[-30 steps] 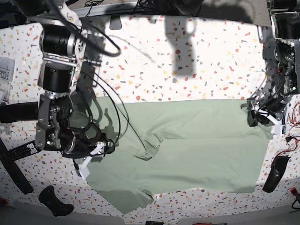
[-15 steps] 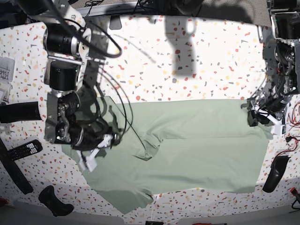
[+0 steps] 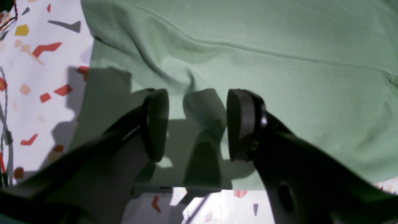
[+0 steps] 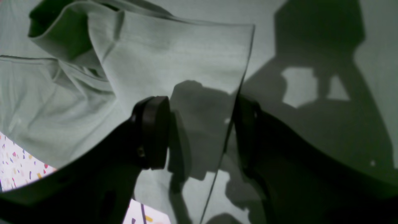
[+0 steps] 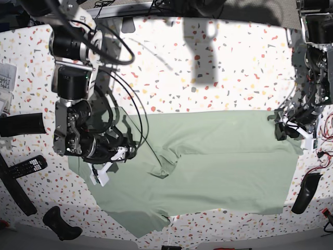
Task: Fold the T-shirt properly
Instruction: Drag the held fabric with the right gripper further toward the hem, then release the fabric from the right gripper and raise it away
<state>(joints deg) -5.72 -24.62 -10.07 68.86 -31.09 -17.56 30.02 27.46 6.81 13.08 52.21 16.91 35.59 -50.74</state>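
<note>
1. At the base view's left edge, a black remote and other dark tools lie on the speckled table.
2. The right gripper reaches down from a tall, cabled arm over the shirt's left part. Its jaws are spread, and a folded layer of cloth lies flat below them.
3. The T-shirt lies spread flat across the table's middle, with a puckered collar near its centre.
4. The left gripper is low over the shirt's right edge, jaws apart, with nothing between them but flat cloth below.
5. A dark object lies on the table just beside the shirt's lower right corner.
</note>
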